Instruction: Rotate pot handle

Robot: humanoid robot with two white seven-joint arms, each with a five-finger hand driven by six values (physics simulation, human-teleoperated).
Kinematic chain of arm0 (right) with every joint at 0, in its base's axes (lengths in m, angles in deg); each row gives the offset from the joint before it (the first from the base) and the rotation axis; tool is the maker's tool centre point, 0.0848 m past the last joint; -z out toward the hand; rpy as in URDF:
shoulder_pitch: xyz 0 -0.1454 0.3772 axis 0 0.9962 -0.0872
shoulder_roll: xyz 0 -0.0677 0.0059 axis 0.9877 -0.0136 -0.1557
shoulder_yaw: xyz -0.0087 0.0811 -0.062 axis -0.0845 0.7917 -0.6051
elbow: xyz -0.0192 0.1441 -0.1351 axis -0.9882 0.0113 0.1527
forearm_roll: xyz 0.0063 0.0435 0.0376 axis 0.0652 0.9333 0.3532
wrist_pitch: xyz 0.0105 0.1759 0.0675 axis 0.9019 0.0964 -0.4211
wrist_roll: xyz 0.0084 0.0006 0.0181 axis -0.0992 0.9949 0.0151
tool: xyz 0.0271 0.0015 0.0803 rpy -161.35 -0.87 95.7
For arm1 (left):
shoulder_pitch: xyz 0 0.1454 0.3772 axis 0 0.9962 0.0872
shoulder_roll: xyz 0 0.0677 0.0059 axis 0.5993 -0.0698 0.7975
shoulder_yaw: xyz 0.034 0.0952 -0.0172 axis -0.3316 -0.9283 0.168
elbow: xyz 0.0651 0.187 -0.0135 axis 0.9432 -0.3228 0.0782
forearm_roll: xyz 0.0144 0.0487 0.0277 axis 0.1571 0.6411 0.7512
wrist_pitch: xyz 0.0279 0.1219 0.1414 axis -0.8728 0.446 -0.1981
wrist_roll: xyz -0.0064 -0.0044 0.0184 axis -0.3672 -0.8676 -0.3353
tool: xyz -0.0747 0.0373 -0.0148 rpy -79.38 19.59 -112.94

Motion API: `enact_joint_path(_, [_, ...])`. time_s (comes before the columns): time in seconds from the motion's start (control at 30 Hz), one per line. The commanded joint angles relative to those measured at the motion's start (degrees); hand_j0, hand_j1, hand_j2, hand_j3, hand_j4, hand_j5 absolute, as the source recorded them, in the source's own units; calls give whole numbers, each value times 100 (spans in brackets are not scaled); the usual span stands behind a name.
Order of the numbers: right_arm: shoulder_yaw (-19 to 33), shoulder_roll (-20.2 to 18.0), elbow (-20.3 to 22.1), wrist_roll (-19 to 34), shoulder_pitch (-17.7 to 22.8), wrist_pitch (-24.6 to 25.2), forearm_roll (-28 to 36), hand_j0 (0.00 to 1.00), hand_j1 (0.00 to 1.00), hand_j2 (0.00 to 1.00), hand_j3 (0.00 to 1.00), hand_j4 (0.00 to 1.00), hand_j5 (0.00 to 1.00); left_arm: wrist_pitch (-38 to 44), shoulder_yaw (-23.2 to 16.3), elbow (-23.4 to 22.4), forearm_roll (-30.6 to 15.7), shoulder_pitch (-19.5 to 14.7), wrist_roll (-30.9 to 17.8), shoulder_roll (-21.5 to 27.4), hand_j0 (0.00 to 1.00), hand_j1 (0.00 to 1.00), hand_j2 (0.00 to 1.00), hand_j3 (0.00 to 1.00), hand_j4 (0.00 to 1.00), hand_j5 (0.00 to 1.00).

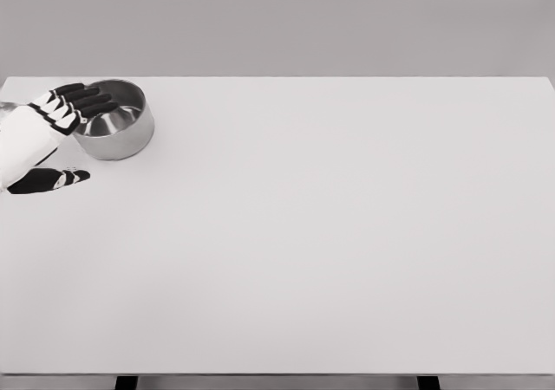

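**While resting at far left: pot under the fingers**

Where the wide white rectangular table [329, 234] spreads out, only one object: a round shiny steel pot [117, 134], far back on the left, near the rear edge. Around it, bare tabletop on the right and front sides; two dark table legs just visible at the bottom edge. No handle discernible on the pot from the head view.

Left hand [39, 139], white with black fingers, entering from the left edge. Four fingers [87, 100] extended and spread over the pot's left rim, apparently touching it. Thumb [52, 180] held well apart, below, beside the pot's lower left. Broadly open, gripping nothing.
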Motion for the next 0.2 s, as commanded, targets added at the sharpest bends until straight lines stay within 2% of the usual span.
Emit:
enact_joint_path(0.0, [0, 0, -1, 3, 0, 3, -1, 100, 100, 100, 100, 100, 100, 2, 0, 239, -17, 26, -1, 26, 100, 100, 100, 100, 100, 100])
enact_joint_path(0.07, [0, 0, -1, 3, 0, -6, -1, 100, 100, 100, 100, 100, 100, 2, -52, 239, -8, 150, -1, 17, 100, 100, 100, 100, 100, 100])
enact_joint_path(0.17, [0, 0, -1, -6, 0, 3, -1, 100, 100, 100, 100, 100, 100, 2, -316, 239, 53, 132, -1, 17, 100, 100, 100, 100, 100, 100])
